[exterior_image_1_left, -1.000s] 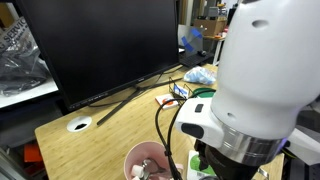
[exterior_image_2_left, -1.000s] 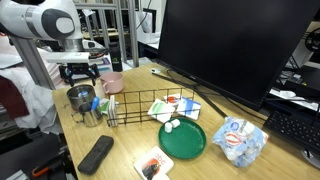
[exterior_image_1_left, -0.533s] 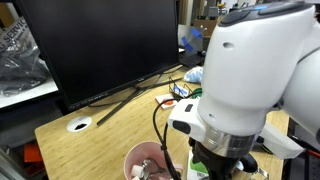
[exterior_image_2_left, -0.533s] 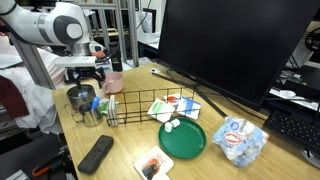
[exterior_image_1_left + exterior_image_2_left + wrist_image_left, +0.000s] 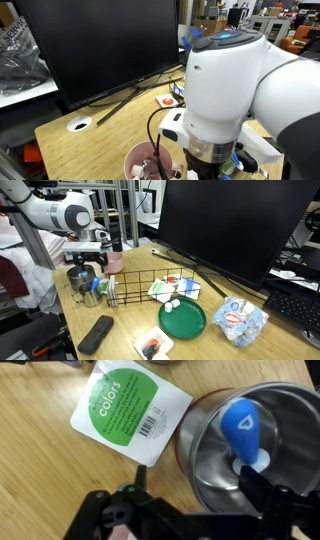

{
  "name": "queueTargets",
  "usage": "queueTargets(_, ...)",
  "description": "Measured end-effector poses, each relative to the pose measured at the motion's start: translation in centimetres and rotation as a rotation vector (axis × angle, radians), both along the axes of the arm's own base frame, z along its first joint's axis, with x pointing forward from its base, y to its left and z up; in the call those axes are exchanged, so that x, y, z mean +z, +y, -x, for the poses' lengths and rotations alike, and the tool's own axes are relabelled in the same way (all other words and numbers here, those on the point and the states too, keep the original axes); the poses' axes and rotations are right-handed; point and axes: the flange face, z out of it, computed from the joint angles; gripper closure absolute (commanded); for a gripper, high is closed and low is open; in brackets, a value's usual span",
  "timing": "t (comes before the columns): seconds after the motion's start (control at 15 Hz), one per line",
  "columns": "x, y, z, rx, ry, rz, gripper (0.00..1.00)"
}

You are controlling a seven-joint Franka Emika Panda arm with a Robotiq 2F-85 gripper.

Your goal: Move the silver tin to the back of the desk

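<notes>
The silver tin fills the right of the wrist view, open at the top, with a blue-capped item inside. In an exterior view the tin stands near the desk's left edge, just below my gripper. My gripper is open right above the tin. One finger is outside the tin's left rim and the other is over its inside near the blue item. The arm hides the tin in an exterior view where the desk shows.
A pink cup stands next to the tin. A white "colors" card, a wire rack, a green dish, a black case and a big monitor are nearby. The cable hole is by the monitor.
The arm has shifted sideways and come lower over the tin. The tin and the other objects have not moved.
</notes>
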Motion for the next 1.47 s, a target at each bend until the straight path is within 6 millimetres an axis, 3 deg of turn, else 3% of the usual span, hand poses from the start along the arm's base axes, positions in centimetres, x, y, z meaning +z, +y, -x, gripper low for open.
queueTargets(0.6, -0.7, -0.4, -0.6, -0.013, 0.012, 0.002, 0.99)
queueTargets(1.13, -0.8, -0.9, -0.2, 0.018, 0.023, 0.003, 0.98)
queueTargets(1.47, 0.4, -0.5, 1.8, 0.076, 0.025, -0.01, 0.98)
